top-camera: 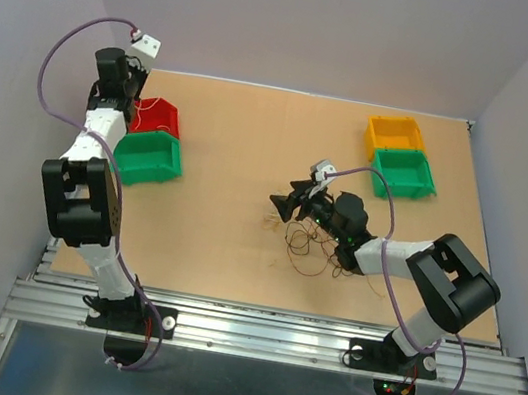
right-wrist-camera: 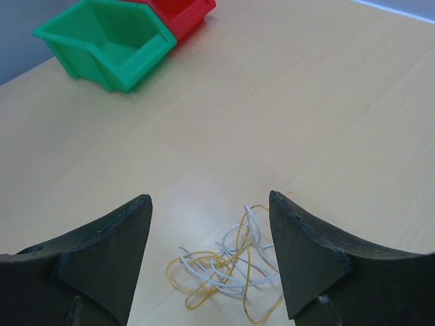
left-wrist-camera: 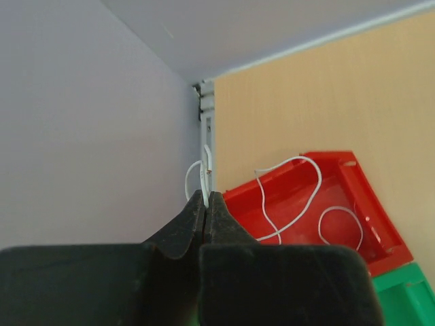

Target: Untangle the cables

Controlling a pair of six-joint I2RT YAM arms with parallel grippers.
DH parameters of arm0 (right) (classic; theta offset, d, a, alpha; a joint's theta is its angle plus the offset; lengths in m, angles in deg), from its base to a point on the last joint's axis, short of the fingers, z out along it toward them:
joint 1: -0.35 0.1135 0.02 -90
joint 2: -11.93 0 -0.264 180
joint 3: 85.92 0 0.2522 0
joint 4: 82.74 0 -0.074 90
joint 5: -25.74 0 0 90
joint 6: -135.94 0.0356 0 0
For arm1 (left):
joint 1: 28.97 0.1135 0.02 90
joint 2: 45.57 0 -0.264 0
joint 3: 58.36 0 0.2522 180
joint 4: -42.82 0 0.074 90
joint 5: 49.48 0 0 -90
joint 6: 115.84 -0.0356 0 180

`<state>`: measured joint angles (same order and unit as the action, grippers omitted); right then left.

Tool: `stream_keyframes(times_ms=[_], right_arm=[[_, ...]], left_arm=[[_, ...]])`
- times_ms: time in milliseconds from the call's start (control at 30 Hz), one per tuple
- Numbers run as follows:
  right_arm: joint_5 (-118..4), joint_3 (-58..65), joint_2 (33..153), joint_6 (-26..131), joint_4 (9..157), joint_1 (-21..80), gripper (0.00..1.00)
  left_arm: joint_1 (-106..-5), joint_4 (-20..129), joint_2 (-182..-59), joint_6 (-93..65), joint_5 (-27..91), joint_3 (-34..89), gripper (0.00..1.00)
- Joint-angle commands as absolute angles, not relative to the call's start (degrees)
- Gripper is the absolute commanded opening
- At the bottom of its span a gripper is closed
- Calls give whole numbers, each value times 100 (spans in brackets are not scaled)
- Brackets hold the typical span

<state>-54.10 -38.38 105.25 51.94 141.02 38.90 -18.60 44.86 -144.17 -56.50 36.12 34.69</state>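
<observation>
Left gripper (left-wrist-camera: 206, 198), its black fingers pressed fully together, is pinching a thin white wire (left-wrist-camera: 206, 170) that is curling just above the tips. More white wire is lying in loose curves inside a shallow red plastic bin (left-wrist-camera: 385, 239) just beyond. Whether it joins the pinched piece cannot be told. A green plastic bin (left-wrist-camera: 404, 292) is sitting against the red one.

Right gripper (right-wrist-camera: 209, 199) is standing wide open and gripping nothing. A loose tangle of hair-thin yellow and whitish cables (right-wrist-camera: 221, 268) is lying on the tan wooden tabletop (right-wrist-camera: 306, 102) between its two fingers, touching neither as far as can be seen.

From overhead, thin reddish-brown loops (top-camera: 307, 255) are spreading across the middle of the table beside the right wrist, well apart from the left gripper at the far left corner. An orange plastic bin (top-camera: 396, 134) and a second green bin (top-camera: 405, 173) are sitting together at the far right.
</observation>
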Motion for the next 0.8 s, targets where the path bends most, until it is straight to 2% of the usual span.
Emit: stream_keyframes(times_ms=[0,400,567,667,700,767], right_arm=[[-5520,-3955,10316,5113,14485,3894,75],[-5450,-3885,10413,5166,14494,3902,75],[-5477,-3885,10395,5148,14494,3902,75],[-5459,-3867,10430,5183,14494,3894,75],[-5485,-3867,10439,5175,14494,3894,75],[-5512,-3867,10448,5183,14485,3902,75]], left_arm=[[-1746,5233,-14602,-6301,3165,3600,0],[-1772,6079,-15797,-6758,3455,4390,0],[-1790,7072,-16281,-7155,3489,4944,1],[-1790,7267,-16264,-7198,3394,5024,9],[-1790,7328,-16212,-7251,3297,4980,24],[-1790,7284,-15949,-7313,3113,4892,44]])
